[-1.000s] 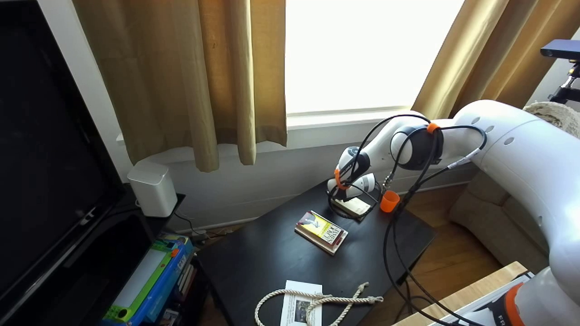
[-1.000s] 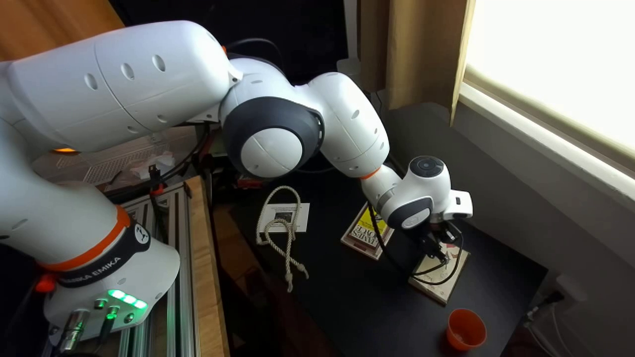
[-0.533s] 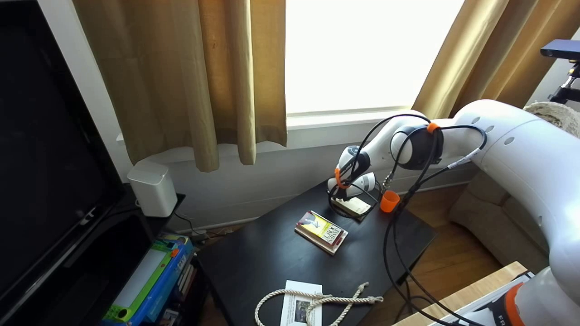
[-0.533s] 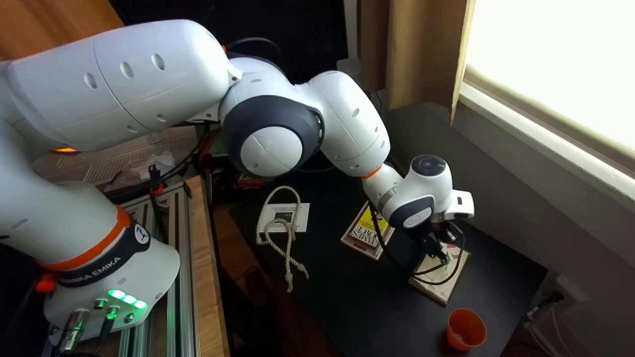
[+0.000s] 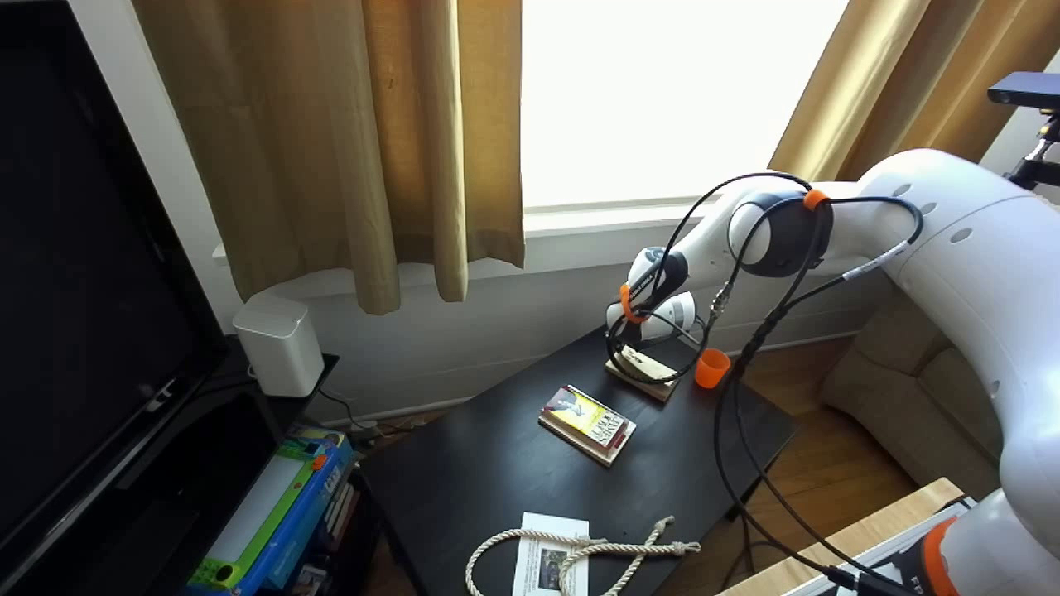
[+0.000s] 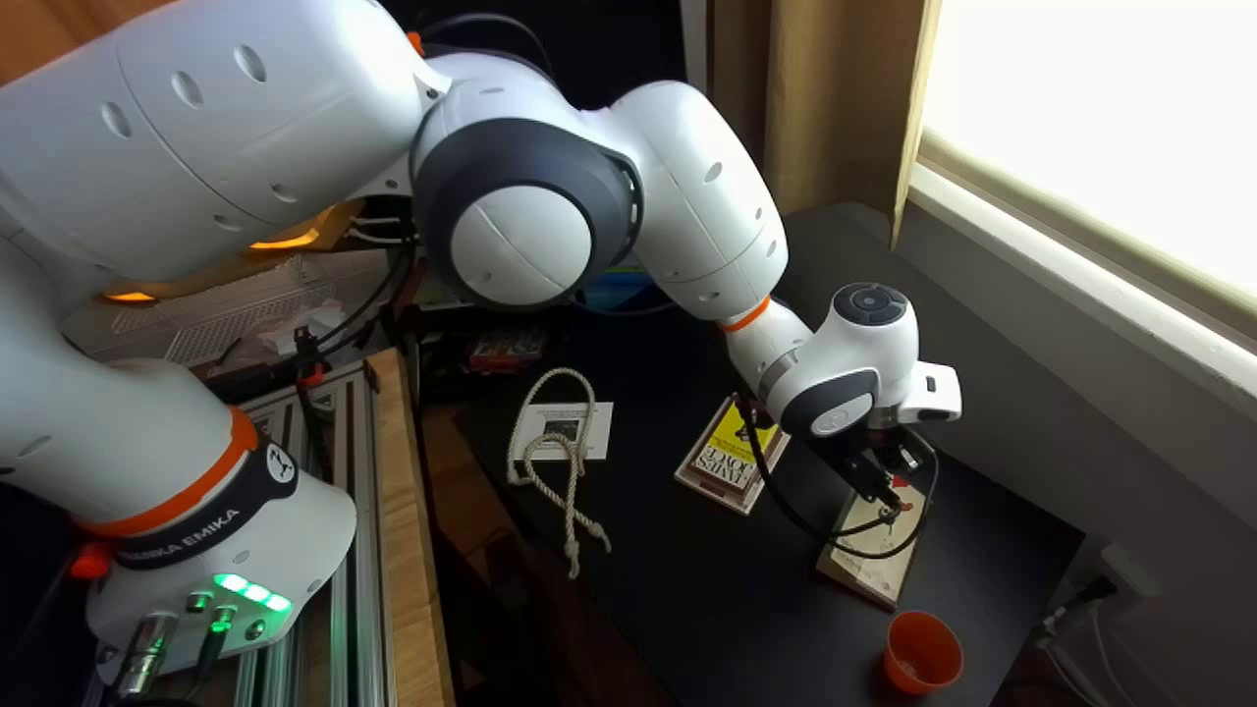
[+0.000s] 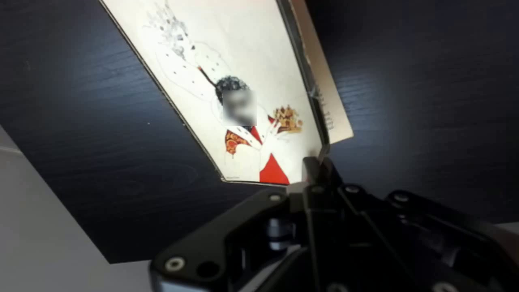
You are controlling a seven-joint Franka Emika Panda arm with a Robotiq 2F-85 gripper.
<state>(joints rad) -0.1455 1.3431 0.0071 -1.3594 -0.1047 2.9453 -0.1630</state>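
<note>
By the hand (image 7: 318,165), closed almost fully, the illustrated book (image 7: 263,81) is gripped at one cover corner; the dark worktop (image 7: 121,162) is seen beneath the hand.

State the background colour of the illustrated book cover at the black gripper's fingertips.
Cream, on the illustrated book cover; best seen in the wrist view.

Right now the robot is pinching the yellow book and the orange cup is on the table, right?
Not the yellow book: the wrist view shows the jaws pinching the pale book's cover. The orange cup is on the table, yes.
</note>
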